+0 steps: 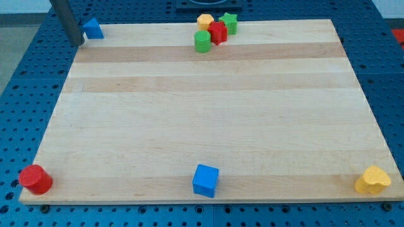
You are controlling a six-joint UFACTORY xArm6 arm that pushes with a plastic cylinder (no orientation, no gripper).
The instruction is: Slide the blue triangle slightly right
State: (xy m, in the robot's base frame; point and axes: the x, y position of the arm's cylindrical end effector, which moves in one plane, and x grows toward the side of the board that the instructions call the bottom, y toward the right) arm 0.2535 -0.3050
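Observation:
The blue triangle [93, 28] sits at the top left corner of the wooden board [208, 113]. My rod comes down from the view's top left, and my tip [80, 42] rests just left of and slightly below the blue triangle, a small gap apart from it.
A cluster at the top middle holds an orange block [205, 21], a red block [218, 32], a green star [229, 23] and a green cylinder [202, 41]. A red cylinder [35, 179] sits bottom left, a blue cube [205, 180] bottom middle, a yellow heart [373, 180] bottom right.

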